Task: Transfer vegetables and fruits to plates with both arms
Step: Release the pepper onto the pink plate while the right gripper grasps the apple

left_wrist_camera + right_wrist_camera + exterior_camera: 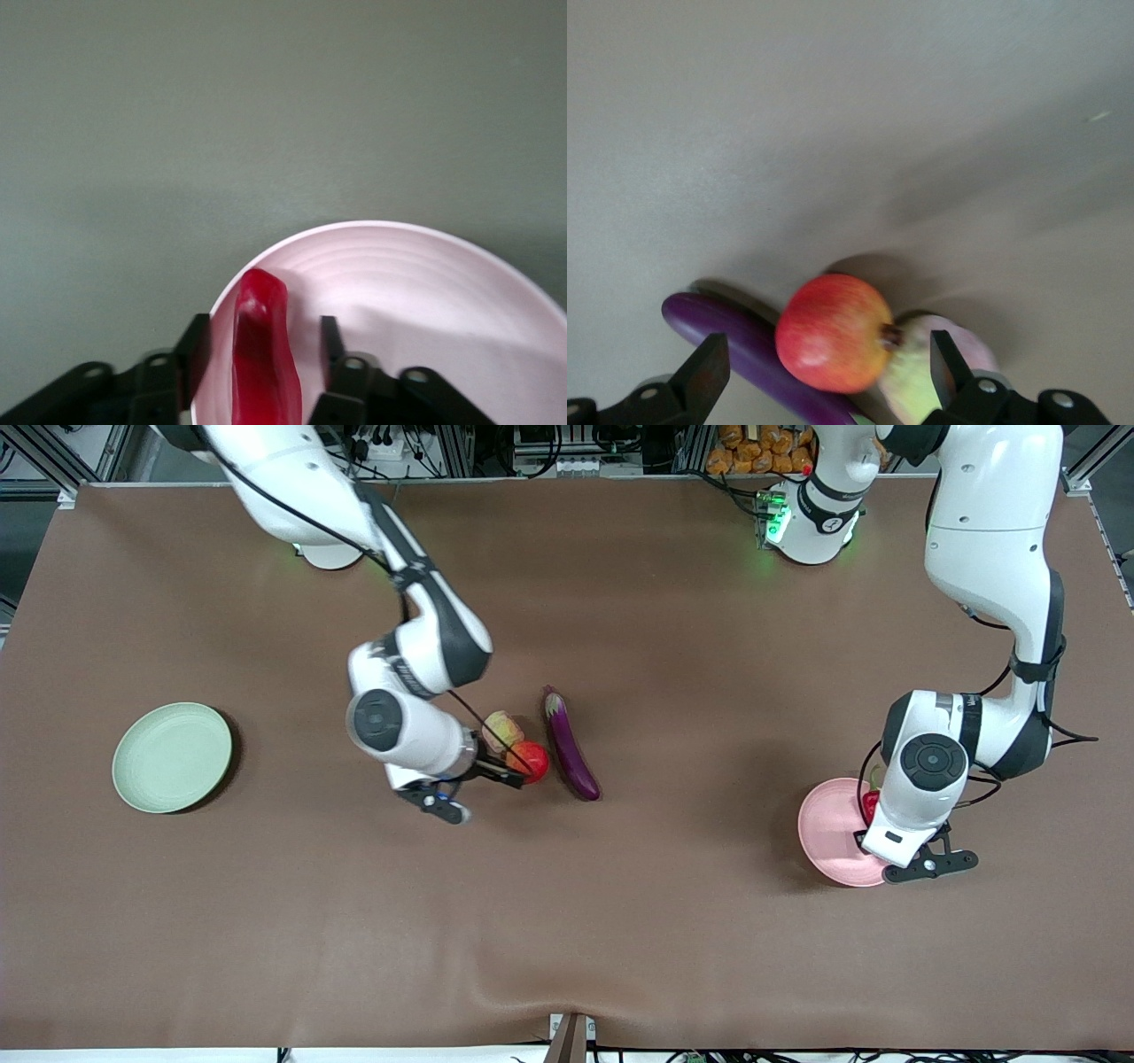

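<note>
Our right end effector (824, 376) hangs wide open around the apple (529, 761), which touches the pale fruit (501, 730) and lies beside the eggplant (571, 746) mid-worktop. We should centre on the apple and close without nudging its neighbours. Our left end effector (264, 372) has released the chili (261, 350) on the pink plate (828, 833); next, move away. The brown worktop (673, 939) is smooth. The green plate (172, 756) waits at the right arm's end.
</note>
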Controlling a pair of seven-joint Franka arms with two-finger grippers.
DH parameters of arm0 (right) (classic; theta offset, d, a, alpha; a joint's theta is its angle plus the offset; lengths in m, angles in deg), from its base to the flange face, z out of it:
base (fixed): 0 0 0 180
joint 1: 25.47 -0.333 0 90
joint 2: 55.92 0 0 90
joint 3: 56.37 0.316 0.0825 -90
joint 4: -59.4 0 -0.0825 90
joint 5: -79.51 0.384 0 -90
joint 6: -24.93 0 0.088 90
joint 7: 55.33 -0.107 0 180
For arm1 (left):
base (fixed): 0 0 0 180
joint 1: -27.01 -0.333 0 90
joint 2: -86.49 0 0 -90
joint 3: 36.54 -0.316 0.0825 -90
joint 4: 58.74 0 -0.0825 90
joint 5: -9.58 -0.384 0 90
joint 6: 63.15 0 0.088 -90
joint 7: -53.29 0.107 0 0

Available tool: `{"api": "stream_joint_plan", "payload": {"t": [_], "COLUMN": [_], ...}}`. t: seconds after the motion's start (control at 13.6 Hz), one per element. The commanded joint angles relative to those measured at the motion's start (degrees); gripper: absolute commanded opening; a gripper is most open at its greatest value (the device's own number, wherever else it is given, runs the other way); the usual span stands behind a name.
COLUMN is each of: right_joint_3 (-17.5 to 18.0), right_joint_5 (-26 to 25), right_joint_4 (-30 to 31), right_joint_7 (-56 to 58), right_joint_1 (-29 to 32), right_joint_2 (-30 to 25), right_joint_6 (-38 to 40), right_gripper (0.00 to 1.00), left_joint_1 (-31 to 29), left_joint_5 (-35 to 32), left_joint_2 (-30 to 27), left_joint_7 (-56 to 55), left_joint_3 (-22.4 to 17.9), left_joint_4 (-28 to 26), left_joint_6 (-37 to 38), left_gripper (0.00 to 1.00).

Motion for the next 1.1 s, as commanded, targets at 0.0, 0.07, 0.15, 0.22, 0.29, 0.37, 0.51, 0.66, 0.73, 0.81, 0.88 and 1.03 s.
{"api": "stream_joint_plan", "payload": {"t": [0.0, 0.07, 0.15, 0.22, 0.29, 0.37, 0.51, 0.66, 0.73, 0.81, 0.88, 1.03], "right_joint_3": [0.88, 0.96, 0.97, 1.14, 1.84, 2.19, 2.19, 2.2, 2.28, 2.28, 2.46, 2.55], "right_joint_5": [0.65, 0.82, 0.91, 0.91, 0.56, -0.23, -5.82, -8.23, -7.88, -7.71, -7.62, -7.35], "right_joint_4": [-2.46, -2.46, -2.46, -2.55, -2.55, -2.9, -3.26, -3.34, -4.04, -5.7, -7.63, -11.59], "right_joint_7": [-8.14, -9.47, -10.18, -10.89, -11.76, -12.38, -12.39, -11.52, -11.42, -11.33, -11.33, -11.42], "right_joint_1": [-1.36, -2.06, -2.24, -2.33, -2.59, -3.73, -4.36, -4.0, -3.48, -2.52, -1.46, -0.32], "right_joint_2": [3.39, 3.66, 3.84, 4.45, 5.32, 6.46, 7.7, 7.7, 7.62, 7.36, 7.35, 7.27], "right_joint_6": [-3.01, -3.01, -3.01, -3.01, -3.01, -3.01, -3.01, -2.66, -2.4, -0.83, 3.36, 8.22], "right_gripper": [1.0, 1.0, 1.0, 1.0, 1.0, 1.0, 1.0, 0.38, 0.0, 0.0, 0.0, 0.0], "left_joint_1": [-0.43, 0.0, 0.44, 0.53, 0.53, 0.62, 1.14, 3.77, 5.52, 6.67, 7.46, 9.4], "left_joint_5": [0.84, 3.99, 7.24, 9.1, 9.46, 9.47, 9.47, 10.08, 11.56, 12.53, 12.89, 13.33], "left_joint_2": [-5.66, -6.46, -6.99, -6.99, -6.91, -6.73, -6.12, -3.67, -1.83, 0.37, 1.78, 3.37], "left_joint_7": [-0.01, -0.37, -1.94, -4.65, -8.16, -12.63, -22.82, -31.79, -35.66, -38.4, -40.34, -44.38], "left_joint_3": [4.97, 6.47, 7.88, 9.72, 11.82, 14.02, 18.42, 19.93, 19.93, 19.93, 19.93, 19.93], "left_joint_4": [0.13, 0.66, 1.79, 2.76, 3.47, 3.65, 4.7, 6.45, 8.29, 10.48, 12.07, 12.7], "left_joint_6": [7.91, 10.64, 12.84, 14.69, 15.49, 15.5, 15.59, 15.5, 15.59, 15.59, 15.5, 15.5], "left_gripper": [1.0, 1.0, 1.0, 1.0, 1.0, 1.0, 1.0, 1.0, 1.0, 1.0, 1.0, 1.0]}}
